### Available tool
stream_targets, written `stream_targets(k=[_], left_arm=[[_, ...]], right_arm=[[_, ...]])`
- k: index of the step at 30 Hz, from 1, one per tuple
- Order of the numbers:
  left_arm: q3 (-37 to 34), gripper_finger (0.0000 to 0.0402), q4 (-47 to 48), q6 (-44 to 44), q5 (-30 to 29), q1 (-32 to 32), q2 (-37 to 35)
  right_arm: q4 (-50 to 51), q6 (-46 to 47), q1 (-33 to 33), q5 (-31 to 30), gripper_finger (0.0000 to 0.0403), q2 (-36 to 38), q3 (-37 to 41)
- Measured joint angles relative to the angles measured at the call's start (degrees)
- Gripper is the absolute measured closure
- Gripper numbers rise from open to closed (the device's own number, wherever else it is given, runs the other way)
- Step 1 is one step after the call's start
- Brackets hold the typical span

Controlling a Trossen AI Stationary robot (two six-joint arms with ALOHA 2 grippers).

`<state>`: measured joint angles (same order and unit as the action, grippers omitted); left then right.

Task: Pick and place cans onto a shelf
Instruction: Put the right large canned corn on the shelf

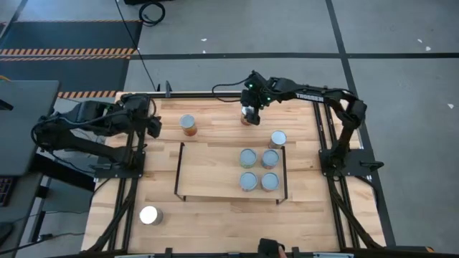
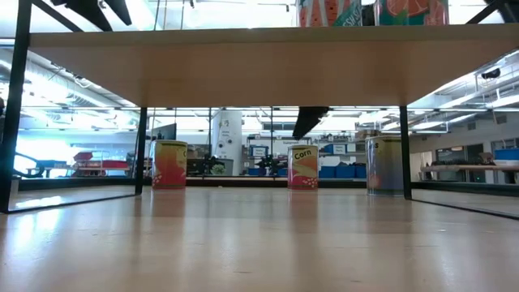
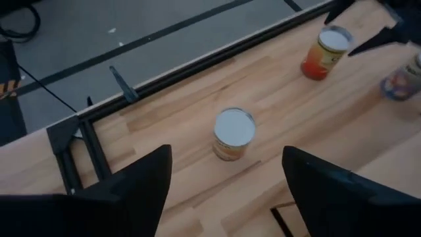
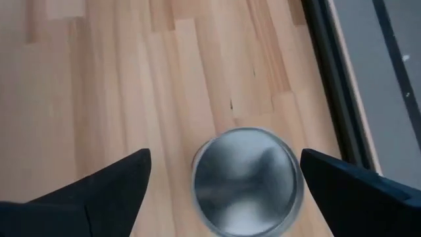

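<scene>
The shelf, a low light-wood board with black end frames, stands mid-table with several cans upright on its right half. On the table beyond it stand three more cans. One is straight below my right gripper, which is open with a finger on either side of the silvery lid, not touching. One is in front of my open left gripper at the far left. One is by the shelf's far right corner.
Another can stands alone at the table's near left. A black rail runs along the far edge, close behind the can under my right gripper. The shelf's left half is bare wood. In the low view, three cans show beyond the shelf's underside.
</scene>
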<state>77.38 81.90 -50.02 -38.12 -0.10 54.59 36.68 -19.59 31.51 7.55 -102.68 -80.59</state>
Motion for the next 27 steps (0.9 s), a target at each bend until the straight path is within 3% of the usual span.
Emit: stream_targets(k=[5, 19, 27], left_arm=[[0.0, 0.0108, -1.7, 5.5, 2.0, 4.0, 0.0], [0.0, 0.0108, -2.5, 13.3, 5.2, 9.0, 0.0], [0.0, 0.0114, -9.8, 16.9, 5.7, 8.9, -3.3]], right_arm=[[2.4, 1.0, 0.0, -3.2, 0.0003, -2.2, -3.1], [4.3, 3.0, 1.8, 0.5, 0.0005, -7.7, -3.3], [4.5, 2.5, 1.2, -4.6, 0.0065, -8.0, -3.3]])
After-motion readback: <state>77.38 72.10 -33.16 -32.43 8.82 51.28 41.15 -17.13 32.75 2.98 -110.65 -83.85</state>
